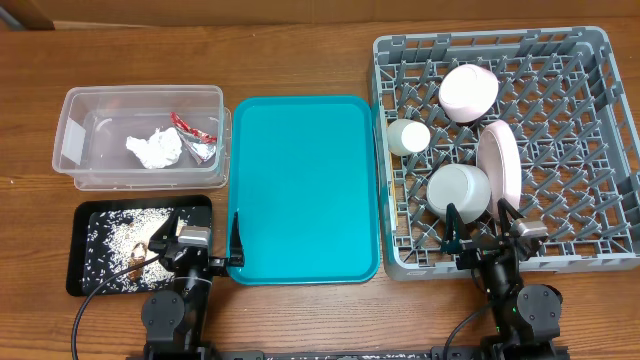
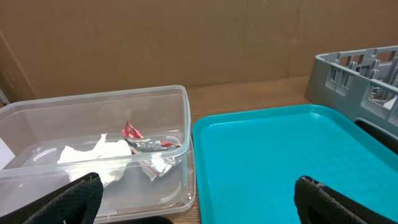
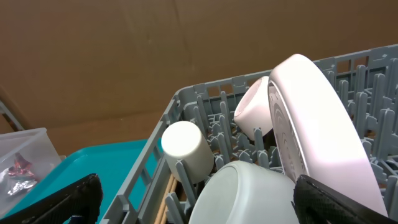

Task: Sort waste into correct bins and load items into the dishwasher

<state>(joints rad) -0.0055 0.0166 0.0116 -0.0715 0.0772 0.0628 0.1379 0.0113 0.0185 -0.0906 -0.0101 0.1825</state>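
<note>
Where grey plastic pegs (image 1: 572,112) rise, a smooth pink plate (image 1: 500,160) leans.

Your left arm (image 1: 172,305) and right arm (image 1: 528,305): black round joints, silver wrist blocks (image 1: 193,237), black cable (image 1: 85,312); fingers (image 2: 78,198) black, pebbled.

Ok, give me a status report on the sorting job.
Open, holding nothing: left tool, right tool. In clear tub: tissue, wrapper; in black tray: scraps. In rack: plate, pink bowl, white bowl, cup. Nothing in the way.
</note>
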